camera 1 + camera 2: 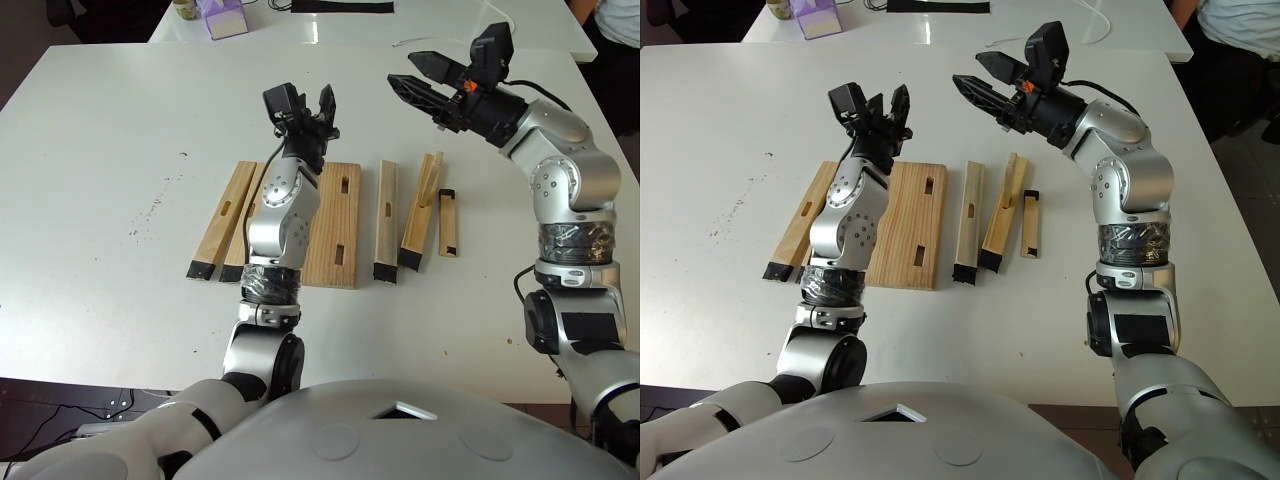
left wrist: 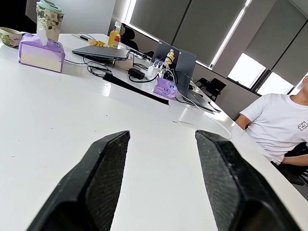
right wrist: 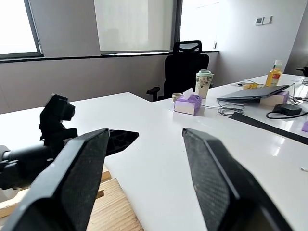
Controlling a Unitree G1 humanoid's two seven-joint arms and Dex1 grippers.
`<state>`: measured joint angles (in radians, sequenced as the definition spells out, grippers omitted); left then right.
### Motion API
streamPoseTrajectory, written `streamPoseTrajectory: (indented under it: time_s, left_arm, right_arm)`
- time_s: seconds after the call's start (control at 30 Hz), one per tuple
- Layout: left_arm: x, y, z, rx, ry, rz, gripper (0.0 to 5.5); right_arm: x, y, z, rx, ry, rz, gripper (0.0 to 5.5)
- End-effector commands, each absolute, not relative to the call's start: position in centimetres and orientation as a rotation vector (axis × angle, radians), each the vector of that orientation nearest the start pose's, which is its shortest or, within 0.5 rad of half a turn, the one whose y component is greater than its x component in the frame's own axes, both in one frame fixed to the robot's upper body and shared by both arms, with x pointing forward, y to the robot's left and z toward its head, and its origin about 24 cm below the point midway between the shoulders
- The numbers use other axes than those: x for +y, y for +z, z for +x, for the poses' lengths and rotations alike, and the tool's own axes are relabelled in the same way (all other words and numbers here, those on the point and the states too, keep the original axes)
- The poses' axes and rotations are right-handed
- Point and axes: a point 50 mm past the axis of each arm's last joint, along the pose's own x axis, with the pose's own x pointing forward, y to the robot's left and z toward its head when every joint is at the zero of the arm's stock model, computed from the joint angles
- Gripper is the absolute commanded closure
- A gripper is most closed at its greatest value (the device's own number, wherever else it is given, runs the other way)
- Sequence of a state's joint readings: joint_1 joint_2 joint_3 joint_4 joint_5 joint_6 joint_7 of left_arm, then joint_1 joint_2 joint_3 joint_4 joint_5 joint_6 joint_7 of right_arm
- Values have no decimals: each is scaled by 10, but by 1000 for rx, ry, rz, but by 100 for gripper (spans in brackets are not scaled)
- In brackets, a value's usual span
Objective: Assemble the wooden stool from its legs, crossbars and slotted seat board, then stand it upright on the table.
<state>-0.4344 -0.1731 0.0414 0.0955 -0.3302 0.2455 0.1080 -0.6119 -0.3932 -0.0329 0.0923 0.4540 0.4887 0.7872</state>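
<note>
left gripper (image 1: 305,108): fingers apart, nothing between them. Raised over the far edge of the seat board.
right gripper (image 1: 420,80): fingers spread wide, holding nothing. Raised above the table (image 1: 100,150), at 3 o'clock from the left gripper, well apart from it.
seat board (image 1: 335,220): flat on the table, two slots showing. At 6 o'clock from the left gripper, partly hidden under the left arm. No contact.
two legs (image 1: 225,215): flat, side by side, black ends toward the robot. At 7 o'clock from the left gripper, just beside the board.
third leg (image 1: 386,220): flat, just beside the board's other edge, at 5 o'clock from the left gripper.
fourth leg (image 1: 420,215): lies at an angle to the third, at 6 o'clock from the right gripper.
crossbar (image 1: 448,225): short piece with black ends, flat, outermost in the row, between 5 and 6 o'clock from the right gripper, well below it.
</note>
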Motion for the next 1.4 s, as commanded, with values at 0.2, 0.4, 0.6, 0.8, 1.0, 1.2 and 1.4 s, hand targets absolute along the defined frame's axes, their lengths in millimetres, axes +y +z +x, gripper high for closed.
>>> streamPoseTrajectory:
  time_s: [0.2,0.4,0.6,0.8,1.0,1.2,1.4]
  left_arm:
    - [73,121,327,-23,-132,-504,297]
    - [71,121,328,-22,-134,-502,297]
    - [68,121,330,-23,-145,-496,297]
    - [68,120,331,-26,-142,-498,297]
    - [76,118,327,-40,-107,-511,297]
    - [109,118,303,-45,-29,-563,297]
    - [119,119,270,-13,64,-622,297]
  right_arm:
    - [-140,195,330,-122,960,36,269]
    - [-139,188,322,-92,984,54,269]
    - [-156,97,317,208,895,-43,269]
    - [-144,137,324,9,914,-8,269]
    - [-134,236,300,-286,998,69,269]
    - [-125,145,220,204,1126,52,269]
    - [-154,79,175,576,765,82,269]
